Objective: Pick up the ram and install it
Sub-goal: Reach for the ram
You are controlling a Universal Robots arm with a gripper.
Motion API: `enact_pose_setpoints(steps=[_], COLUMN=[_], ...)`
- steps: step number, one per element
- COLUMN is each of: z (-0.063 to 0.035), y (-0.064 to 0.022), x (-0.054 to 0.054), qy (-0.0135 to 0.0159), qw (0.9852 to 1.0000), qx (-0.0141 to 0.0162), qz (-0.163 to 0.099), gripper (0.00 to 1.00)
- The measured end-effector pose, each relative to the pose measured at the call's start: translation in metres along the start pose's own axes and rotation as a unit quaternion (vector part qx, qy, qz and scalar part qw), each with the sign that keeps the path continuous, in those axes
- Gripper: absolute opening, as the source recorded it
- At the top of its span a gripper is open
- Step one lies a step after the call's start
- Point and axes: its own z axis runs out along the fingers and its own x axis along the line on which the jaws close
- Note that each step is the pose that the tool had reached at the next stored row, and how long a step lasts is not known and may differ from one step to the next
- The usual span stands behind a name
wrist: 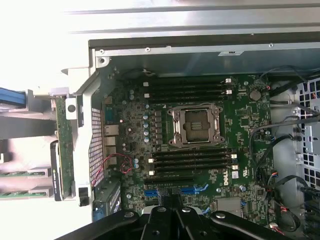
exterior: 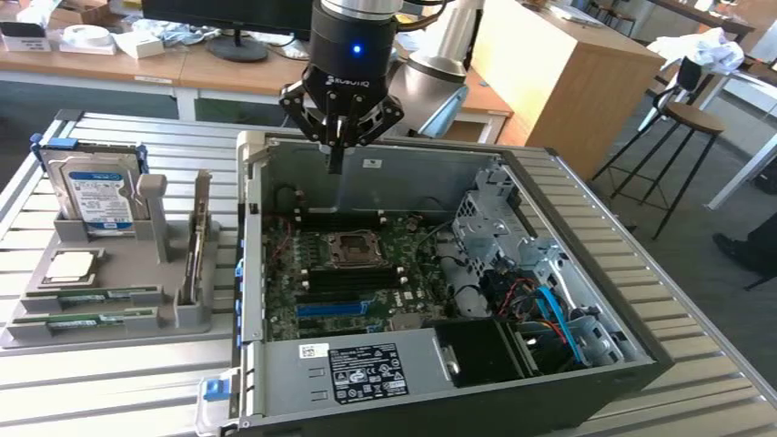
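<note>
Two look-alike long green sticks lie side by side in the grey holder (exterior: 182, 314) on the exterior view's left. One is the rear stick (exterior: 100, 296) and the other the front stick (exterior: 87, 320). I cannot tell which of them is the ram. Their ends show in the wrist view as well (wrist: 14, 173). My gripper (exterior: 337, 162) hangs over the back of the open computer case (exterior: 570, 382), far from the holder. Its fingers (wrist: 167, 220) are shut together and hold nothing. Below it lies the motherboard (wrist: 235, 115) with black memory slots (wrist: 192, 162) that stand bare.
A blue-labelled hard drive (exterior: 97, 187) stands at the back of the holder, with a square silver CPU chip (exterior: 71, 266) and an upright card (exterior: 195, 241) nearby. Inside the case are the CPU socket (wrist: 195, 125), a drive cage (exterior: 498, 218), loose cables (exterior: 547, 305) and a labelled power supply (exterior: 364, 369).
</note>
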Motion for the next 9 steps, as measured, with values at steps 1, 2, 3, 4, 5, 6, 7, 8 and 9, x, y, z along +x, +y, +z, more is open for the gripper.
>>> enact_pose_setpoints(steps=[1,2,3,4,5,6,7,8,9], z=[0.0,0.0,0.0,0.0,-0.0001,-0.0002,-0.0002,-0.0002,-0.0002], y=[0.0,0.0,0.0,0.0,-0.0002,-0.0003,-0.0004,-0.0006,-0.0008], x=[0.0,0.0,0.0,0.001,0.002,0.003,0.006,0.008,0.011], qy=[0.0,0.0,0.0,0.0,0.0,0.0,0.0,0.0,0.0], qw=[1.0,1.0,1.0,1.0,1.0,1.0,1.0,1.0,1.0], qx=[0.0,0.0,0.0,0.0,0.0001,0.0001,0.0001,0.0,0.0], qz=[0.0,0.0,0.0,0.0,0.0,0.0,0.0,0.0,0.0], gripper=[0.1,0.1,0.1,0.1,0.1,0.1,0.1,0.1,0.1])
